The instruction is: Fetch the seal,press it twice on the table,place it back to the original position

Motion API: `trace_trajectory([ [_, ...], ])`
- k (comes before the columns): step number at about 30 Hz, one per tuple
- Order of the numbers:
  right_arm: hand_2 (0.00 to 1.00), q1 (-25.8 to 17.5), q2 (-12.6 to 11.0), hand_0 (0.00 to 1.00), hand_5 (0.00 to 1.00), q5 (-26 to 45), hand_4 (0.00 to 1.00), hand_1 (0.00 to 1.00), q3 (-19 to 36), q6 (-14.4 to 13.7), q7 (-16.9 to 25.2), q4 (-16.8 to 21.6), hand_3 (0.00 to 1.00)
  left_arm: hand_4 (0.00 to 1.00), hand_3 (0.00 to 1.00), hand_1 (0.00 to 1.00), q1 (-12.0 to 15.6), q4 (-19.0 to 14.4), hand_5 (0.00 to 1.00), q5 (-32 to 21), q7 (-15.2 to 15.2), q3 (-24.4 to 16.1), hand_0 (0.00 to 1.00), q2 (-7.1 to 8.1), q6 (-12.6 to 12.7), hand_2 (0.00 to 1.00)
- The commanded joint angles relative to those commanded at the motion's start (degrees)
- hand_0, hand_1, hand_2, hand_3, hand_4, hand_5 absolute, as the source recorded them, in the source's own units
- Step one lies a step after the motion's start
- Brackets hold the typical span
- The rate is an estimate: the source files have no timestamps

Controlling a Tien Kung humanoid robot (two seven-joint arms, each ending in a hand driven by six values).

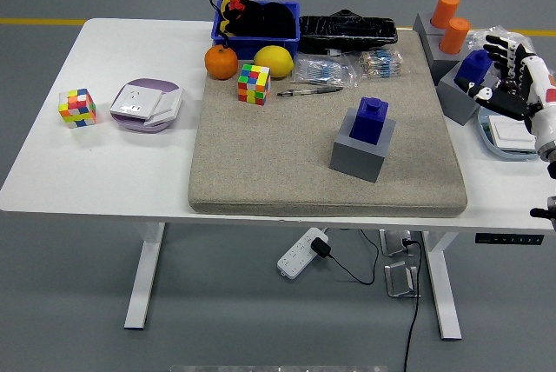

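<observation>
A blue seal [372, 119] stands upright in its grey block holder [362, 151] on the beige mat [261, 163], right of centre. My right hand [506, 76] is at the right edge of the table, well to the right of the seal, fingers spread and holding nothing. A second blue seal [474, 69] sits in another grey holder just left of that hand. My left arm is out of view.
Two orange seals [450, 23] in a grey holder stand at the back right. A blue bin [257, 24], an orange [221, 62], a lemon [274, 60], a colour cube [254, 83], a pen and bags lie along the mat's back. Another cube [76, 108] and a purple-white box [146, 104] lie left.
</observation>
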Motion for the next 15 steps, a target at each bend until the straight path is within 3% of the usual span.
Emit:
trace_trajectory([
  [15, 0.79, -5.2, -1.0, 0.866, 0.189, -1.8, 0.998, 0.81, 10.5, 0.2, -1.0, 1.1, 0.739, 0.641, 0.719, 0.692, 0.2, 0.0, 0.241, 0.6, 0.0, -0.5, 0.719, 0.15, 0.1, 0.683],
])
